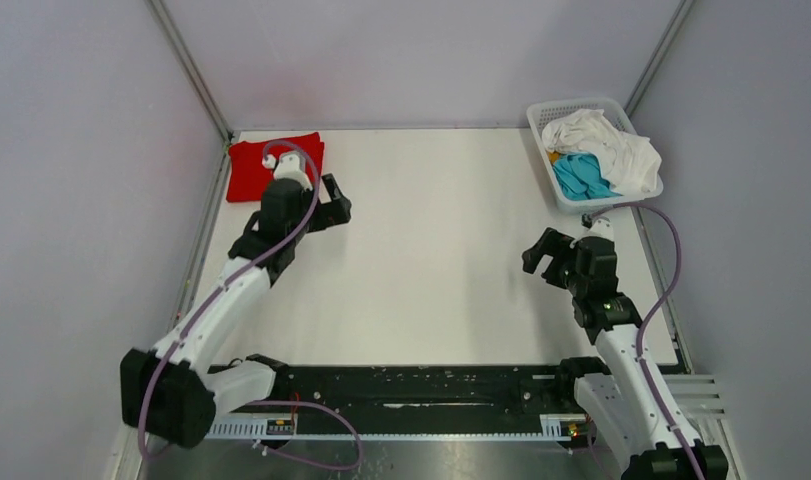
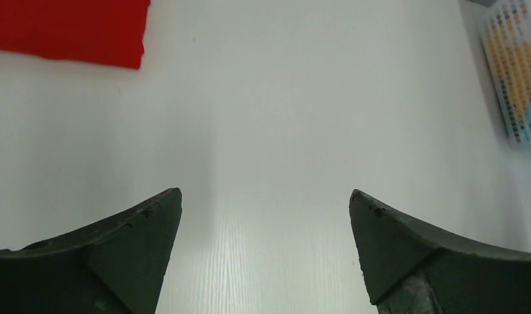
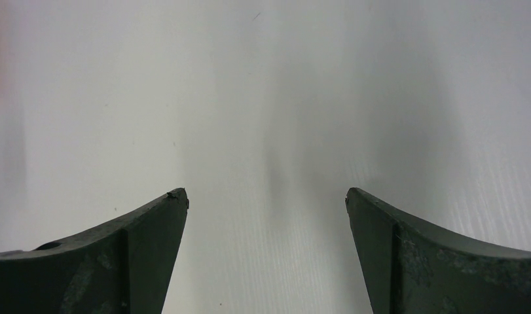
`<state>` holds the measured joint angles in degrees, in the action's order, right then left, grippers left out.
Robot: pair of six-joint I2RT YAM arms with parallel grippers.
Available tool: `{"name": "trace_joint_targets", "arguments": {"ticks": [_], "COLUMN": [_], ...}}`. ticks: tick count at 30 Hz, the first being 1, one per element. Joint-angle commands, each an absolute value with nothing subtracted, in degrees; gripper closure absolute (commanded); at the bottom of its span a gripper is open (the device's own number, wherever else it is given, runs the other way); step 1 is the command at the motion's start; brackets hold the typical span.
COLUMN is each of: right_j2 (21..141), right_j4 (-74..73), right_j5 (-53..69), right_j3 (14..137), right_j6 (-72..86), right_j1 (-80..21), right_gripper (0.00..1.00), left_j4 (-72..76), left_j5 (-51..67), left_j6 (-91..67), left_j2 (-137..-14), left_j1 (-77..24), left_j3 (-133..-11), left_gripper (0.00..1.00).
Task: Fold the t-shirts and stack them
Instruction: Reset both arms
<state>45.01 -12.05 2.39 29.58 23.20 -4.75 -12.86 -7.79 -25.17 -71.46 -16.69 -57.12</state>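
A folded red t-shirt [image 1: 249, 168] lies flat at the table's far left corner, partly hidden by my left arm; its edge also shows in the left wrist view [image 2: 66, 29]. A white t-shirt [image 1: 606, 145] and a teal-blue t-shirt [image 1: 583, 176] lie crumpled in the white lattice basket [image 1: 543, 118] at the far right. My left gripper [image 1: 338, 205] is open and empty, just right of the red shirt, over bare table [image 2: 265, 196]. My right gripper [image 1: 541, 258] is open and empty, in front of the basket, over bare table [image 3: 266, 196].
Grey walls close in the table on the left, back and right. The basket's side shows at the right edge of the left wrist view [image 2: 514, 72]. A black rail [image 1: 421, 385] with the arm bases runs along the near edge.
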Motion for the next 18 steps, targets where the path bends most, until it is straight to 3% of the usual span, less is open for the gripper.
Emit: {"name": "trace_joint_targets", "arguments": {"ticks": [1, 7, 18], "right_j2": [36.64, 26.63, 18.96], "right_j4": [-12.66, -12.66, -11.54], "right_j5": [-3.59, -8.54, -8.38], "right_j3": [24.28, 19.45, 17.08], "right_j6": [24.82, 26.95, 24.48], "right_j1": [-4.73, -4.74, -4.75], "right_gripper": [0.00, 0.01, 0.00], "left_j4": [-7.26, -13.54, -15.52], "left_j5": [-1.21, -8.89, -10.54], "left_j6": [-27.14, -27.38, -26.71], "left_j2": [-57.11, -42.86, -38.89], "left_j1": [-17.51, -17.67, -17.66], "left_j3": [-42.93, -36.61, -36.08], "left_gripper": [0.01, 0.01, 0.01]}}
